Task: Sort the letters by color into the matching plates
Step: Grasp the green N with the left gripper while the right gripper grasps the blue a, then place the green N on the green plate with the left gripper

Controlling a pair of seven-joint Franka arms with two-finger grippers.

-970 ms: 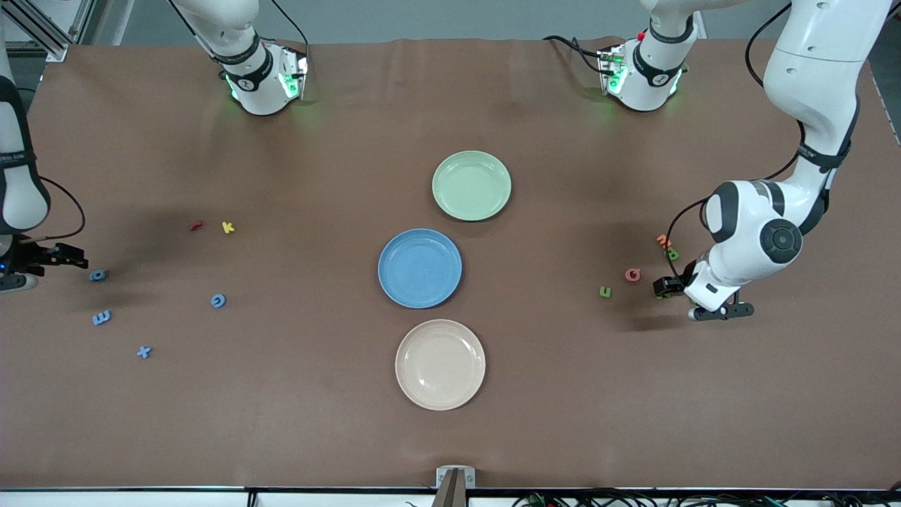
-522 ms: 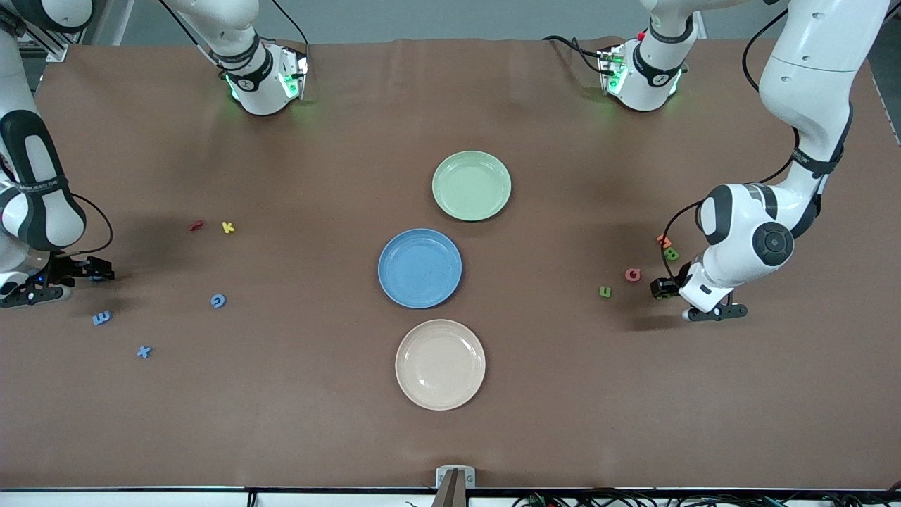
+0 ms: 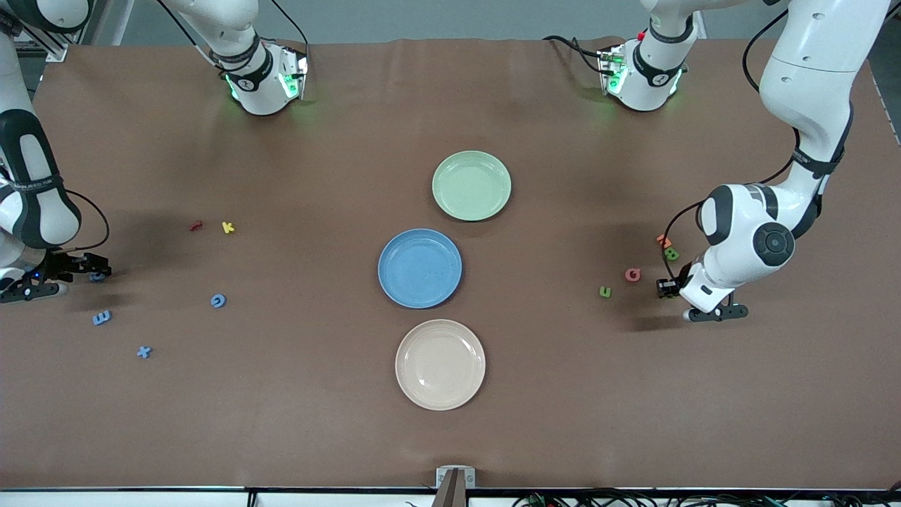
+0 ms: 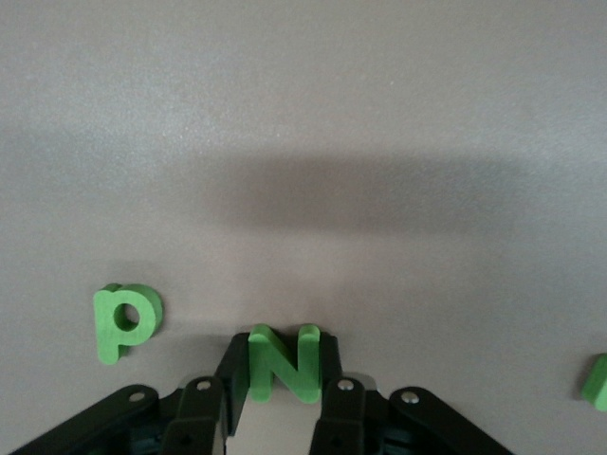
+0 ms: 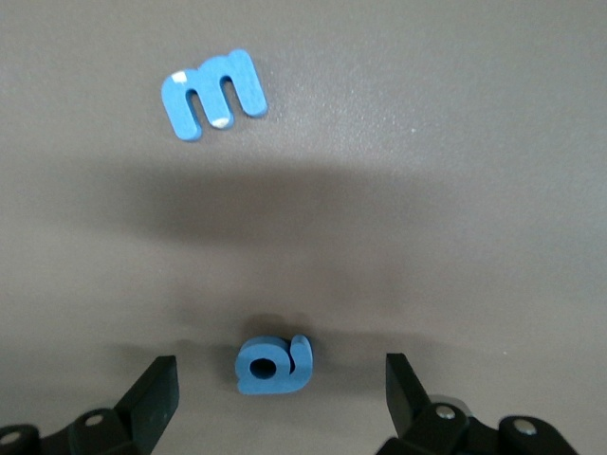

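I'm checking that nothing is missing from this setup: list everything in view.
plates: three, in a row mid-table; green plate farthest from the front camera, blue plate in the middle, cream plate nearest.
blue letters: four, toward the right arm's end; blue a, blue m, blue g, blue x.
red letter, yellow letter: one each, side by side, toward the right arm's end.
green letters: three seen, toward the left arm's end; green N, green p, third green letter.
orange letter, pink letter: one each, toward the left arm's end.
right gripper: jaws open around the blue a.
left gripper: jaws shut on the green N, on the table.
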